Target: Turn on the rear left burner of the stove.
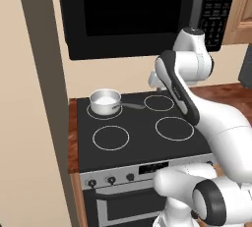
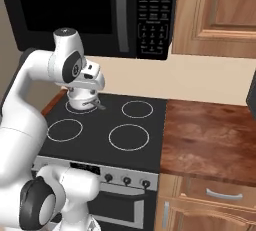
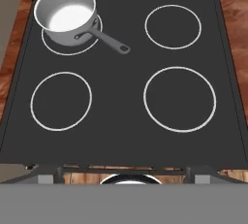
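Knobs (image 1: 111, 179) sitting on stove (image 1: 142, 145) front panel, well below arm hovering over glass. Rear left burner (image 3: 71, 43) at 10 o'clock in hand view, saucepan (image 3: 66, 13) sitting on it. Finger spread: cannot tell. Risks: wrong knob getting turned; arm clipping saucepan handle while descending.

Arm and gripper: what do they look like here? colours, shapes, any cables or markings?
The arm has glossy white rounded link shells, dark grey to black bands at the joints and a black strip along one link. The hand is a boxy white block. No cables are visible, only small faint markings. The fingertips are too little seen to describe.
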Controlling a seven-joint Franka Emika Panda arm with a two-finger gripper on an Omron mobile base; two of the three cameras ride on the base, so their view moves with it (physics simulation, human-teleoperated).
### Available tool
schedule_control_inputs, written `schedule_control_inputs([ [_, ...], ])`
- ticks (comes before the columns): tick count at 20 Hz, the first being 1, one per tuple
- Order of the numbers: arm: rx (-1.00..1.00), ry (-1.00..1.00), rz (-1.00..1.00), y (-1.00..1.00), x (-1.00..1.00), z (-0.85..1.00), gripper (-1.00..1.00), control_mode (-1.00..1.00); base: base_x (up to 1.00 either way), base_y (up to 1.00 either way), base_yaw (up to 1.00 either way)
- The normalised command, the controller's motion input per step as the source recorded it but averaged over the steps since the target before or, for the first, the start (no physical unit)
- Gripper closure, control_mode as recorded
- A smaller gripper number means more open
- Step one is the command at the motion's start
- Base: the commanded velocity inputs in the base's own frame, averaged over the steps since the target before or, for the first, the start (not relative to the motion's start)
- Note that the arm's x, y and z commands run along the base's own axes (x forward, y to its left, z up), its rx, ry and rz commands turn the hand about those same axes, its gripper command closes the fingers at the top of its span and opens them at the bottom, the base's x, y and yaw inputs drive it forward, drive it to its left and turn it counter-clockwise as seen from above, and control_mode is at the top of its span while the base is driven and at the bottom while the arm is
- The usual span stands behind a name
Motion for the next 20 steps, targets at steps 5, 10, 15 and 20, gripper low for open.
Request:
schedule_control_inputs([
  [5, 0.0, 0.0, 0.0, 0.0, 0.0, 0.0, -1.0, 1.0, -0.49, -0.18, 0.0],
  [10, 0.0, 0.0, 0.0, 0.0, 0.0, 0.0, -1.0, 1.0, -0.31, -0.22, -0.01],
  [15, 0.0, 0.0, 0.0, 0.0, 0.0, 0.0, -1.0, 1.0, 0.0, -0.61, -0.06],
  [20, 0.0, 0.0, 0.0, 0.0, 0.0, 0.0, -1.0, 1.0, 0.0, -0.55, -0.02],
])
